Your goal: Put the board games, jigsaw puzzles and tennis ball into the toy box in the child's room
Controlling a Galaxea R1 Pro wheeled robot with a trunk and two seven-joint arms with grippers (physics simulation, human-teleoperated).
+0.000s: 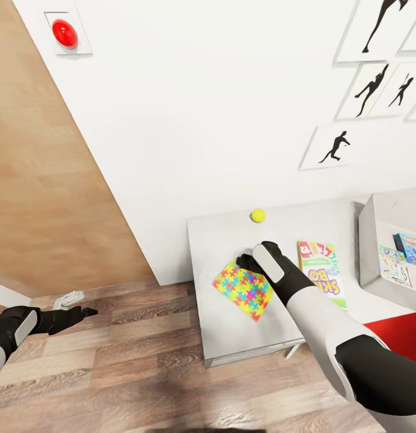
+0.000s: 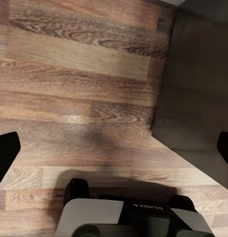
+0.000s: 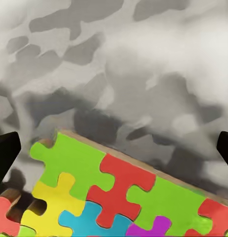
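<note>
A child's room in a home: white wall with black sports pictures [image 1: 376, 90], wood floor [image 1: 112, 361], and a table [image 1: 232, 325] with a puzzle [image 1: 243, 290], a ball [image 1: 258, 215] and a game [image 1: 321, 273].

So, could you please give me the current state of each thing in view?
jigsaw puzzle: flat on the table, not gripped.
tennis ball: resting on the table.
Skip-Bo box: lying flat.
toy box: open, holding games.
right gripper: open above the puzzle.
left gripper: open over floor.

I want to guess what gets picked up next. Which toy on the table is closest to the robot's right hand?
The jigsaw puzzle. The right hand hovers at its edge; the tennis ball and Skip-Bo box lie farther off.
</note>
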